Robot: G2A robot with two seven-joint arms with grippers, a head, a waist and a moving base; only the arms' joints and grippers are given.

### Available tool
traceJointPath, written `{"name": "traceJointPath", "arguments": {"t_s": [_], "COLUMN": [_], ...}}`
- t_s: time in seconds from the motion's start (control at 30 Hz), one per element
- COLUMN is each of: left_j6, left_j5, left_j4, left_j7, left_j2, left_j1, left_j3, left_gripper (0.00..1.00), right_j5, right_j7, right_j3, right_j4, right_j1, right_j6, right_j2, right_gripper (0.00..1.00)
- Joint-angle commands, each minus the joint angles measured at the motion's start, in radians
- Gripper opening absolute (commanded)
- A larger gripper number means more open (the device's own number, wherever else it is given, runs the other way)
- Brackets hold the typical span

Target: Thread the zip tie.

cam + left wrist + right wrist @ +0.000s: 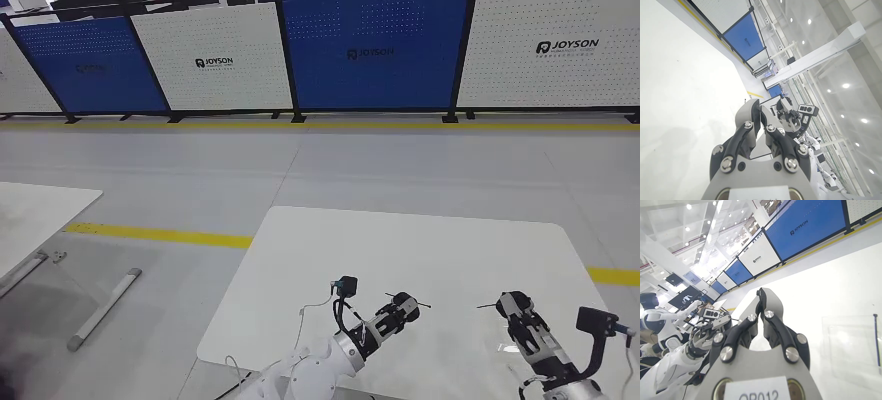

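Observation:
Two arms hover over the near edge of the white table (pixel 400 250), a hand's width apart. My left gripper (pixel 405 304) (pixel 760 110) is shut on a thin black zip tie (pixel 424 300) whose ends stick out on both sides of the fingers. My right gripper (pixel 511 302) (pixel 760 298) is also shut, with a black zip tie end (pixel 487 306) poking out toward the left gripper; a small black bit (pixel 758 292) shows at its fingertips. Each wrist view shows the other gripper farther off, the right (pixel 784 106) and the left (pixel 723 320).
Another black zip tie (pixel 876 340) lies on a clear plastic sheet (pixel 848 344) on the table beside the right gripper. A second white table (pixel 40 215) stands far left. Blue and white panels (pixel 370 55) line the back.

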Motion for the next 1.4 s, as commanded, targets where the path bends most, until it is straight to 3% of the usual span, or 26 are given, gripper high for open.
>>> {"name": "traceJointPath", "arguments": {"t_s": [0.0, 0.07, 0.17, 0.27, 0.8, 1.03, 1.37], "left_j6": [0.000, 0.007, 0.075, 0.103, 0.105, 0.107, 0.107], "left_j5": [0.000, 0.005, 0.041, 0.074, 0.074, 0.121, 0.123], "left_j4": [0.000, 0.000, -0.003, 0.003, 0.004, 0.020, 0.019], "left_j7": [0.000, 0.011, 0.045, 0.051, 0.050, 0.039, 0.040], "left_j2": [0.000, -0.001, -0.007, -0.012, -0.013, -0.021, -0.021], "left_j1": [0.000, -0.001, -0.007, -0.017, -0.016, -0.029, -0.030], "left_j3": [0.000, -0.002, 0.016, 0.039, 0.041, 0.080, 0.081], "left_gripper": [0.00, 0.00, 0.00, 0.00, 0.00, 0.00, 0.00], "right_j5": [0.000, 0.000, 0.000, 0.000, 0.000, 0.000, 0.000], "right_j7": [0.000, 0.000, 0.000, 0.000, 0.000, 0.000, 0.000], "right_j3": [0.000, 0.000, 0.000, 0.000, 0.000, 0.000, 0.000], "right_j4": [0.000, 0.000, 0.000, 0.000, 0.000, 0.000, 0.000], "right_j1": [0.000, 0.000, 0.000, 0.000, 0.000, 0.000, 0.000], "right_j6": [0.000, 0.000, 0.000, 0.000, 0.000, 0.000, 0.000], "right_j2": [0.000, 0.000, 0.000, 0.000, 0.000, 0.000, 0.000], "right_gripper": [0.00, 0.00, 0.00, 0.00, 0.00, 0.00, 0.00]}}
